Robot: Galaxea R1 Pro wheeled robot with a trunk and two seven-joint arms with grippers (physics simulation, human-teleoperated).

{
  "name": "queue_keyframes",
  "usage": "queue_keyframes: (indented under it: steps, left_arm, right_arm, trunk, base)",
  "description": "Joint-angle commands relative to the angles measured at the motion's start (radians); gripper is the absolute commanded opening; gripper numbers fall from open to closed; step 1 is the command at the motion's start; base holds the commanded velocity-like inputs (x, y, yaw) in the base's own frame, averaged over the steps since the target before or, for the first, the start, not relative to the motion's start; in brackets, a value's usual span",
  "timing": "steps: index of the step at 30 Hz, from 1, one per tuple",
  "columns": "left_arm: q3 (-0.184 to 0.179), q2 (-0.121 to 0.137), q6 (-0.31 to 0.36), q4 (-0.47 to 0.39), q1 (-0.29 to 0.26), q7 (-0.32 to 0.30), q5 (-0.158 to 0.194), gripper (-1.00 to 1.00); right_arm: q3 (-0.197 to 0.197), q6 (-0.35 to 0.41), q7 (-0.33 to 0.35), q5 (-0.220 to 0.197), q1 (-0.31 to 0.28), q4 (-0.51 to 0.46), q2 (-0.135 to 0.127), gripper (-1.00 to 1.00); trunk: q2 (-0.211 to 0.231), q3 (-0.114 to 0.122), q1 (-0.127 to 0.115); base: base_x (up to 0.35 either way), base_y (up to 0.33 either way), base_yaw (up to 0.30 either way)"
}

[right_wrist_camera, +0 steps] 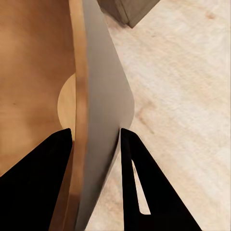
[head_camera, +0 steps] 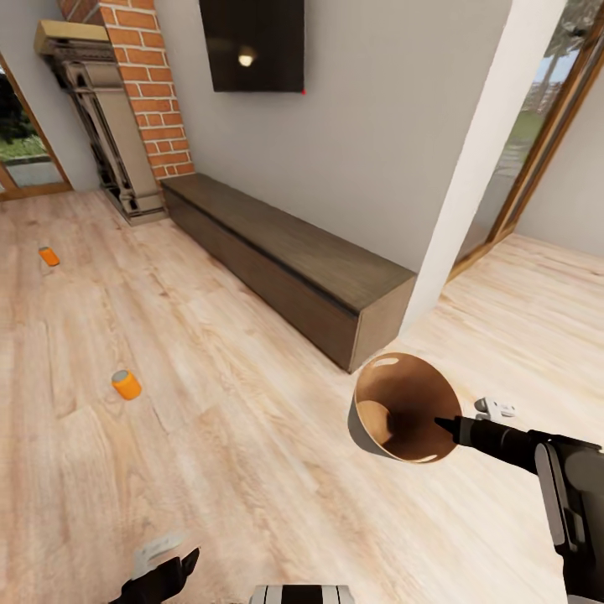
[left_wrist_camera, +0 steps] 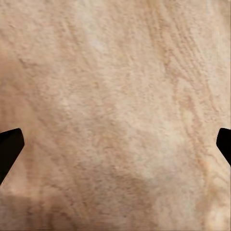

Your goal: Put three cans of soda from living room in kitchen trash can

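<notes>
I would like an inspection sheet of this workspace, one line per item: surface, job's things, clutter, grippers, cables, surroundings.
Surface: light wood floor.
Job's things: two orange cans lie on the floor, the near can and the far can; the bin is held off the floor, tilted, its inside showing no can.
Clutter: nothing seen.
Grippers: right gripper pinches the bin's wall, one finger inside, one outside; left gripper open over bare floor.
Cables: nothing seen.
Surroundings: long dark bench, brick fireplace, wall TV.
</notes>
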Motion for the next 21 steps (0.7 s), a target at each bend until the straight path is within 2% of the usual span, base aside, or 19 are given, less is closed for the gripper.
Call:
queue_keyframes:
  steps: [1, 21]
  left_arm:
    - [0.000, 0.000, 0.000, 0.000, 0.000, 0.000, 0.000, 1.00]
    - [0.000, 0.000, 0.000, 0.000, 0.000, 0.000, 0.000, 1.00]
  right_arm:
    - [0.001, 0.008, 0.002, -0.032, 0.000, -0.001, 0.000, -1.00]
    - [0.001, 0.008, 0.001, -0.032, 0.000, -0.001, 0.000, -1.00]
  trunk:
    - [0.000, 0.000, 0.000]
    - [0.000, 0.000, 0.000]
  base:
    - [0.000, 0.000, 0.295]
    - [0.000, 0.000, 0.295]
